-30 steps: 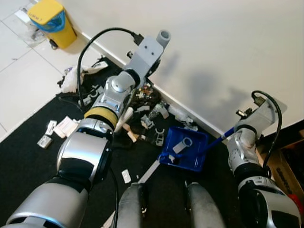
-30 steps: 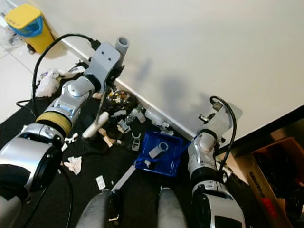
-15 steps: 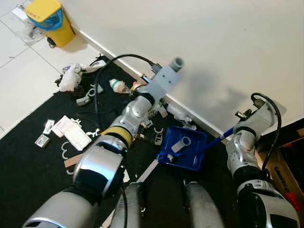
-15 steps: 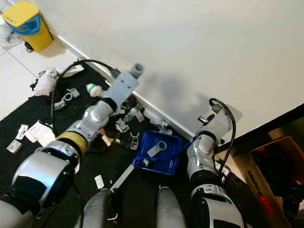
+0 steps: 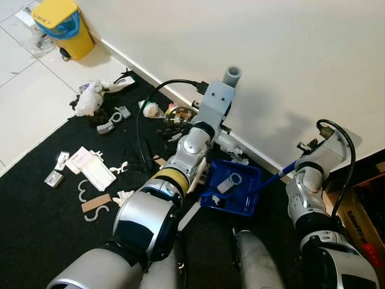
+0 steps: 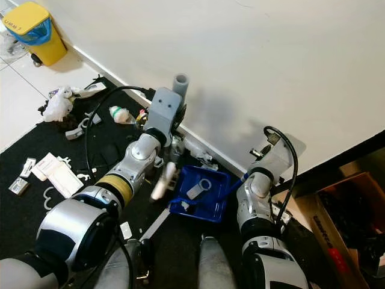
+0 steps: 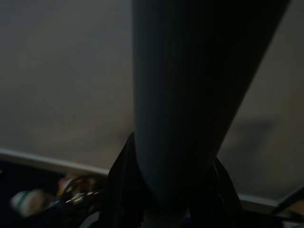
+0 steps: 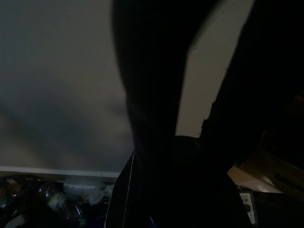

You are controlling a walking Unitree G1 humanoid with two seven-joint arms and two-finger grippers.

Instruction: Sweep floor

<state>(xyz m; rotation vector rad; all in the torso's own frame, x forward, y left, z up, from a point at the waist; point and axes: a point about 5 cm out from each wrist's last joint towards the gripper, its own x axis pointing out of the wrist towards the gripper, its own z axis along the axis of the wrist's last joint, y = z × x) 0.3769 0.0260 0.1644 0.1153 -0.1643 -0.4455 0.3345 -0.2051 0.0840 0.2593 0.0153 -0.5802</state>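
You have the blue dustpan (image 5: 236, 189) as your landmark: it lies flat on the black mat (image 5: 36, 217), with the white wall (image 5: 289, 54) and its skirting just beyond its far edge, so there is little room on that side. A grey cylinder (image 5: 228, 182) and a few small bits already lie in the pan. The mat's edge meets the white tiled floor (image 5: 24, 102) well off to the left of the dustpan, and a yellow bin (image 5: 63, 24) stands on the tiles by the wall, far from the pan. To the right of the dustpan a cardboard box (image 5: 361, 220) closes that side.

Your left gripper (image 7: 166, 185) is clamped around a thick grey broom handle (image 5: 231, 75), which rises just left of the dustpan; a pale, blurred part of the broom (image 6: 164, 181) shows at the pan's left edge. Your right gripper (image 8: 161, 190) sits at the right of the dustpan, by its blue handle (image 5: 278, 175); you cannot tell whether its fingers are closed.

The litter lies left of the dustpan: bottles and wrappers (image 5: 174, 117) along the skirting nearest the broom, a white crumpled bag (image 5: 88, 99) farther out, and paper cards and hooks (image 5: 90, 174) scattered across the open mat, well apart from the pan.
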